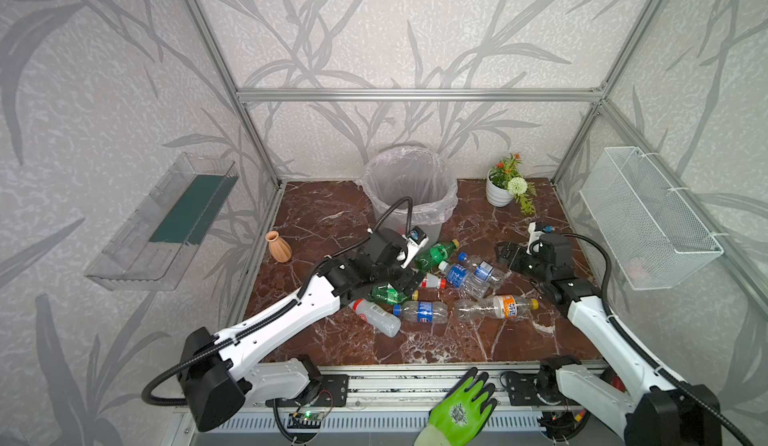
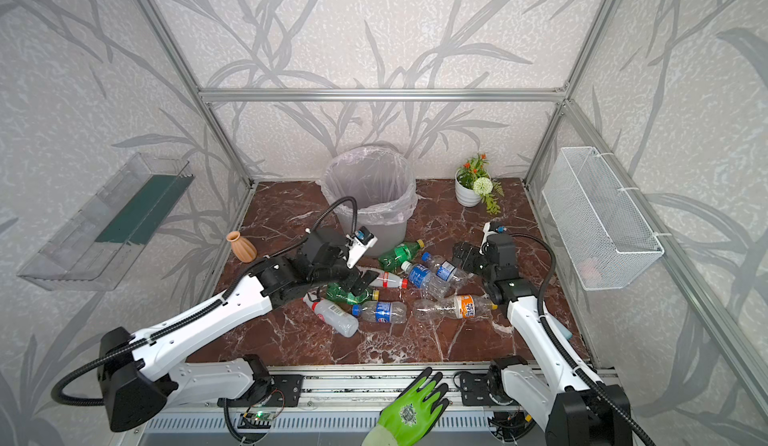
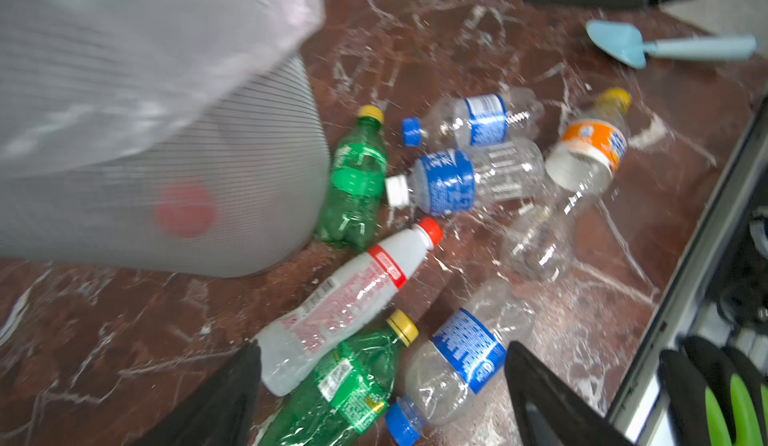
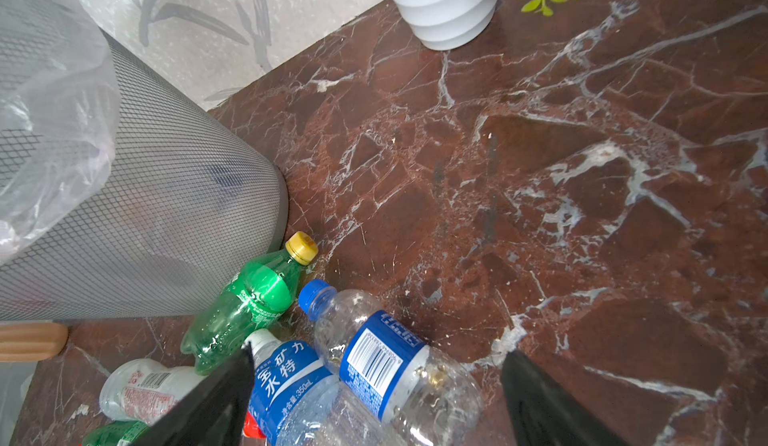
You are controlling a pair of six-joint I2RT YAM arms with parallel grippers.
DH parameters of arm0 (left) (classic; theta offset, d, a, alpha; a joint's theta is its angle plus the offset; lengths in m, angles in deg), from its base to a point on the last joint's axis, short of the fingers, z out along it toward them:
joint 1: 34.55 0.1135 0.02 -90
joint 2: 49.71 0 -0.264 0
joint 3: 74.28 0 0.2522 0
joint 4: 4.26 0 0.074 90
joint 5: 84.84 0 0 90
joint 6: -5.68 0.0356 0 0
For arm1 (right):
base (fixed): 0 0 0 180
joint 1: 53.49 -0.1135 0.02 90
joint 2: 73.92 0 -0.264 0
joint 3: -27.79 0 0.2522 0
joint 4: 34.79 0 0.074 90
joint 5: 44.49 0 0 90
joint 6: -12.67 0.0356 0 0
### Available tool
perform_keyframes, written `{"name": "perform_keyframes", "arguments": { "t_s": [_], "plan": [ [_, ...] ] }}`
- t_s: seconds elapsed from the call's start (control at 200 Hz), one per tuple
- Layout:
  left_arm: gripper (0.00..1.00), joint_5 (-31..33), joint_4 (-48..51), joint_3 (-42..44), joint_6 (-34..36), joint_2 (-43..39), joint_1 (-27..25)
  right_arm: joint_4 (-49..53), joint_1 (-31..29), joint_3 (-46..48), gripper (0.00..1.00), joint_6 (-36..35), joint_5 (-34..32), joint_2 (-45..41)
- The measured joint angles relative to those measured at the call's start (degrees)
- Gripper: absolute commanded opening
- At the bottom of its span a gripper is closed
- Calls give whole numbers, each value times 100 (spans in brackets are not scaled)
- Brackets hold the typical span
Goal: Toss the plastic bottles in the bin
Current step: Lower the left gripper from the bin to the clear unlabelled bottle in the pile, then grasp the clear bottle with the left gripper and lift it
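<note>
Several plastic bottles lie in a loose pile on the marble floor in front of the grey bin (image 1: 432, 232) (image 2: 386, 234), which is lined with a thin bag. A green bottle (image 1: 436, 253) leans against the bin's base. My left gripper (image 3: 382, 385) (image 1: 409, 284) is open and low over the pile. A milky red-capped bottle (image 3: 345, 311), a crushed green bottle (image 3: 345, 385) and a clear blue-label bottle (image 3: 461, 356) lie between its fingers. My right gripper (image 4: 376, 394) (image 1: 509, 255) is open too, straddling two clear blue-label bottles (image 4: 386, 365). An orange-label bottle (image 1: 503, 306) lies nearer the front.
A terracotta vase (image 1: 278, 246) stands at the left and a white flower pot (image 1: 498, 192) at the back right. A wire basket (image 1: 648, 215) hangs on the right wall, a clear shelf (image 1: 162, 223) on the left. A green glove (image 1: 461, 410) rests at the front rail. A light blue scoop (image 3: 665, 45) lies on the floor.
</note>
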Motion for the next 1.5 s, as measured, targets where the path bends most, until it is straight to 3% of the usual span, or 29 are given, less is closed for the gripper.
{"name": "perform_keyframes", "arguments": {
  "t_s": [0.39,1.01,1.315,1.499],
  "plan": [
    [78,-437,538,-87,960,1429,-841,63,26,68,96,-7,-238,-153],
    [74,-286,570,-667,1432,3056,-1097,66,133,105,98,-90,-254,-151],
    [50,-164,586,-767,1611,3327,-1182,52,262,186,98,-116,-168,-151],
    [46,-125,599,-859,1650,3259,-1196,9,326,234,98,-114,-111,-151]
  ]
}}
